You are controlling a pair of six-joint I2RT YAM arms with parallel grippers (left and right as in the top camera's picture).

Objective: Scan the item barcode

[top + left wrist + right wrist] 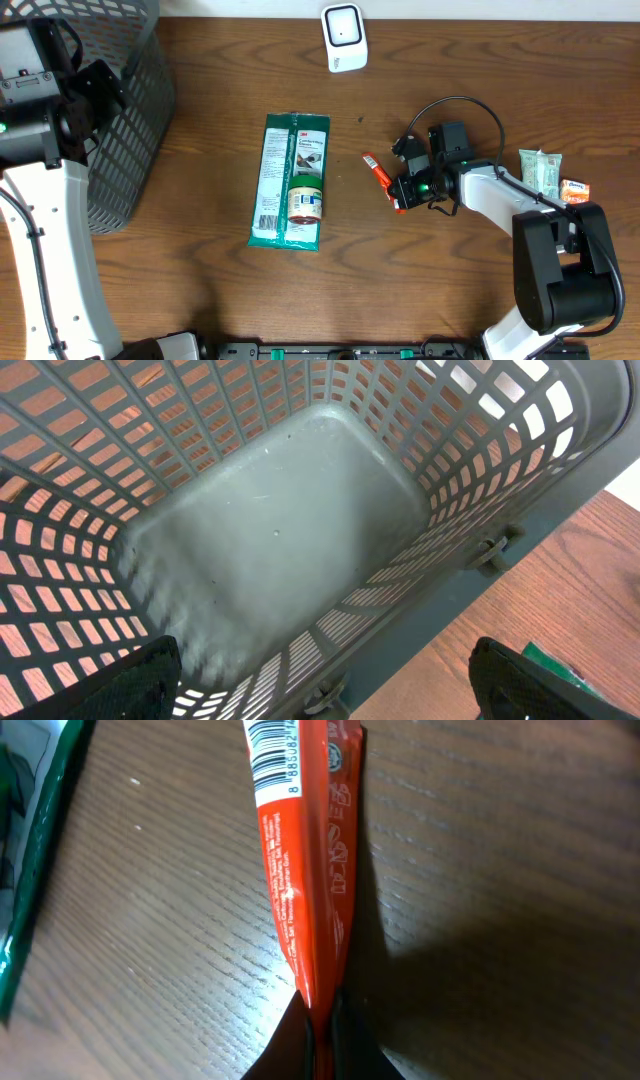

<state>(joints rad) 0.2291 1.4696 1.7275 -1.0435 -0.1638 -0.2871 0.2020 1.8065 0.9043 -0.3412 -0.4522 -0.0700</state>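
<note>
Green package [280, 190] reads "3M"; red packet [300, 870] barcode starts "8 88".

Green pack [277, 180] mid-table, jar [306, 198] on it. Right of pack: red packet [376, 170], right gripper [401, 200] pinching its lower end. Scanner [345, 38] above pack. Basket [130, 130] left of pack, left arm [40, 110] over it.

The work surface is a wooden table [200, 300] with a dark brown finish and a fine, wavy grain running across its width. Along the far edge, a narrow pale strip [500, 6] borders the wood; whether this is wall or floor cannot be determined. Lighting is even from above and casts only soft, short shadows. In the left wrist view, the table [560, 590] appears reddish-brown. In the right wrist view, the table [500, 870] shows a bright sheen on the left and deep shadow on the right.
</note>
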